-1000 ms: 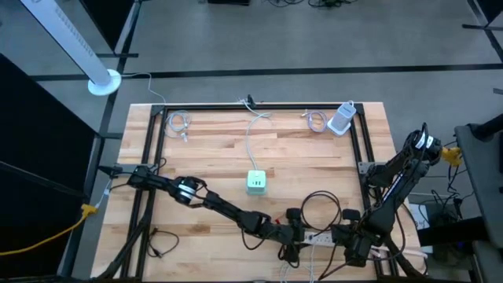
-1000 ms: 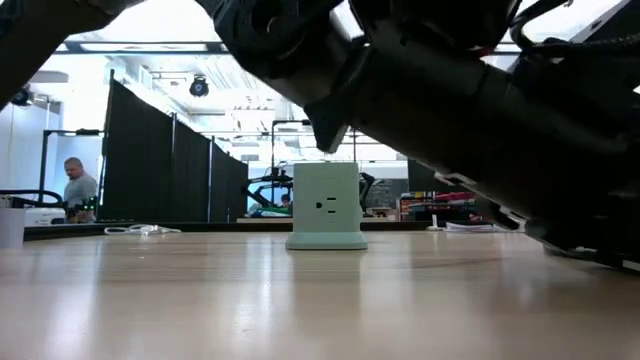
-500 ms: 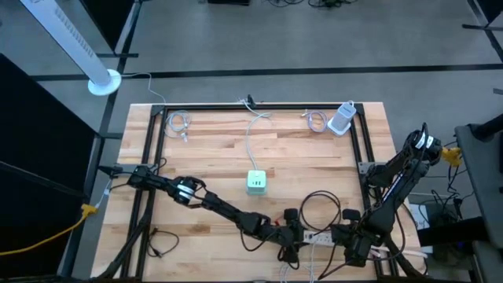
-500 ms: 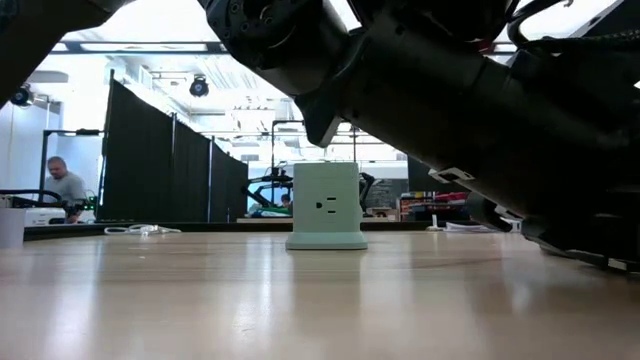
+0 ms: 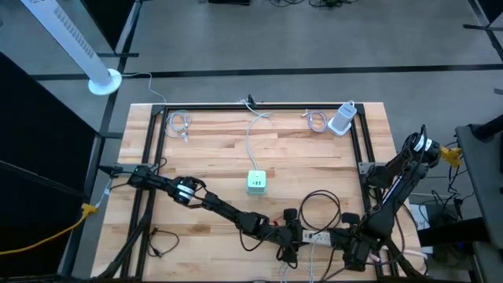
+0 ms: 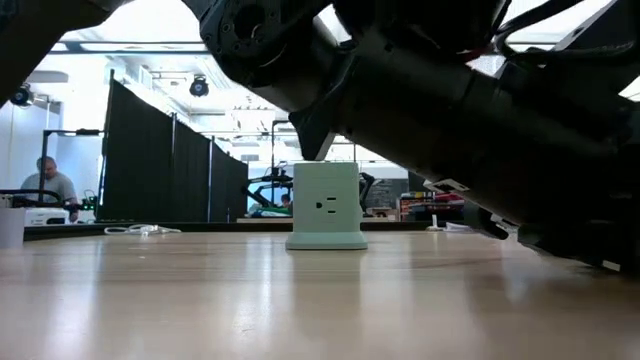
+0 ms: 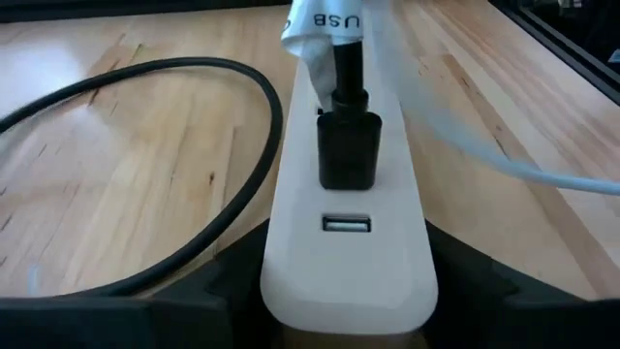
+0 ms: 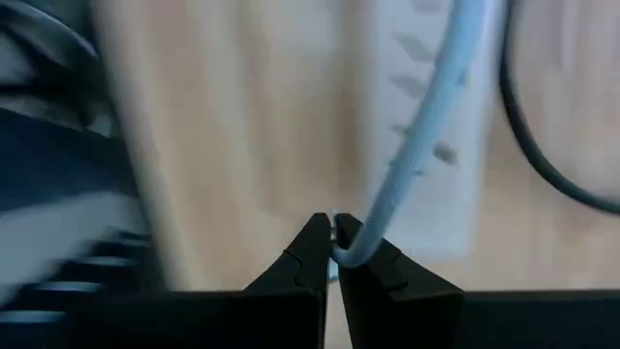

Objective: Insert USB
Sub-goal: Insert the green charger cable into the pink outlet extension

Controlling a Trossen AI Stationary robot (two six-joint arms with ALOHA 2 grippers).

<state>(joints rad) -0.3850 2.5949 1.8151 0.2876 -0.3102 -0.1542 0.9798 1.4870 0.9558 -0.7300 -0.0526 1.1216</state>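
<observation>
Low over the counter (image 5: 204,149), the left pincer (image 7: 344,291) clamps the white power strip (image 7: 344,242), its fingers mostly cut off from sight; a black USB plug (image 7: 349,145) stands in the strip. Right of it, the right pincer (image 8: 334,254) pinches a pale cable (image 8: 417,145), blurred.
</observation>
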